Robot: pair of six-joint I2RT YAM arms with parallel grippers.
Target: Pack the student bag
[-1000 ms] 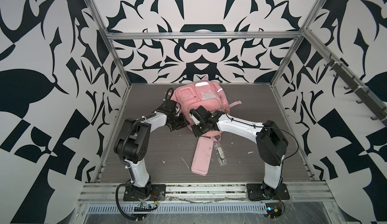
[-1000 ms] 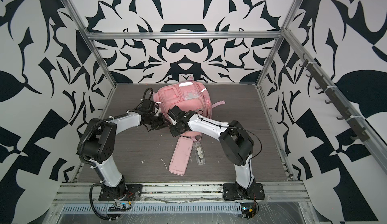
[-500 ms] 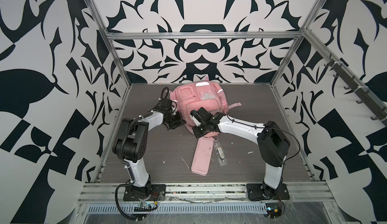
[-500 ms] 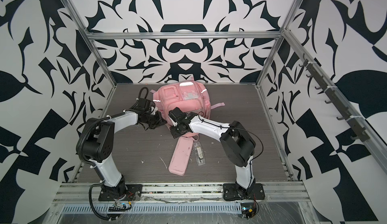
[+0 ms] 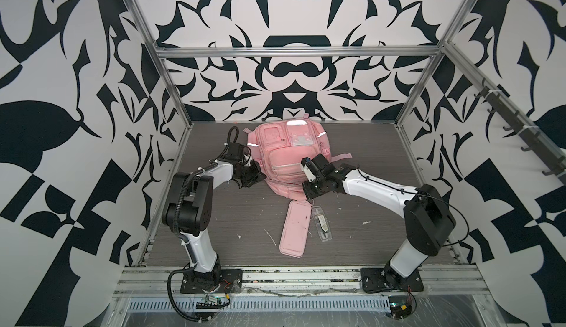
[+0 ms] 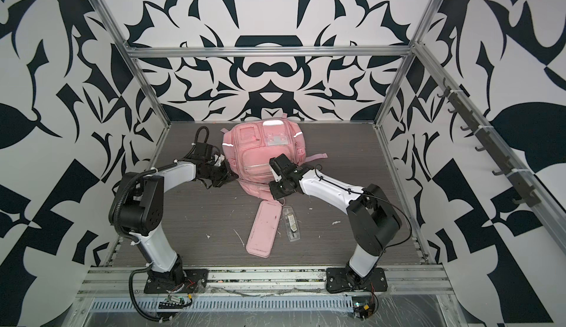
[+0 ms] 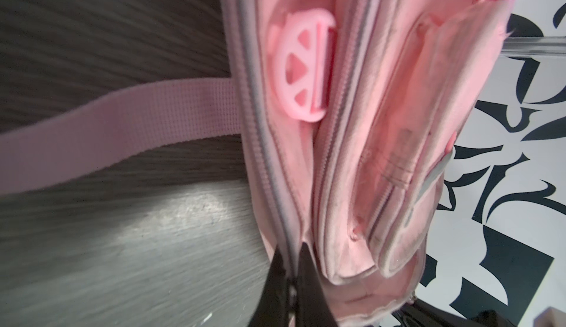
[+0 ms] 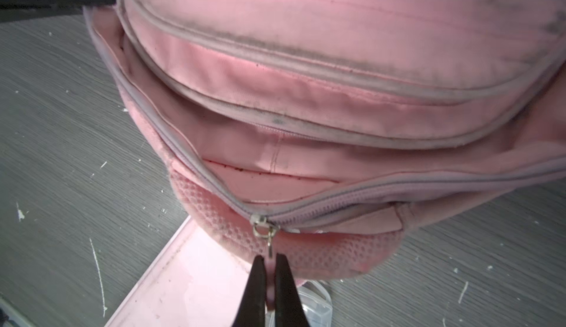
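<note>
While the student bag [image 5: 288, 154] [image 6: 263, 154] lay front-up on the desk [image 5: 214, 218], toward the rear middle in both top views, both arms reached in to it from either side. The left end effector [image 7: 291, 259] was pressed together on the bag's side, pinching the grey zip edge between its dark fingers [image 7: 307, 267]; in a top view it [image 5: 256, 176] sat against the bag's left flank. A pink strap [image 7: 122, 132] ran out across the desk from that side, and a rounded pink buckle [image 7: 301, 65] showed against the fabric nearby.

The right end effector [image 8: 269, 267] was closed on the zip pull [image 8: 269, 244] at the bag's near end, the metal slider just beyond its tips. From the slider the main zip gaped open, showing pink lining. A flat pink pencil case [image 5: 294, 233] lay on the desk just in front of the bag, with a small clear plastic packet [image 5: 321, 224] beside it.
</note>
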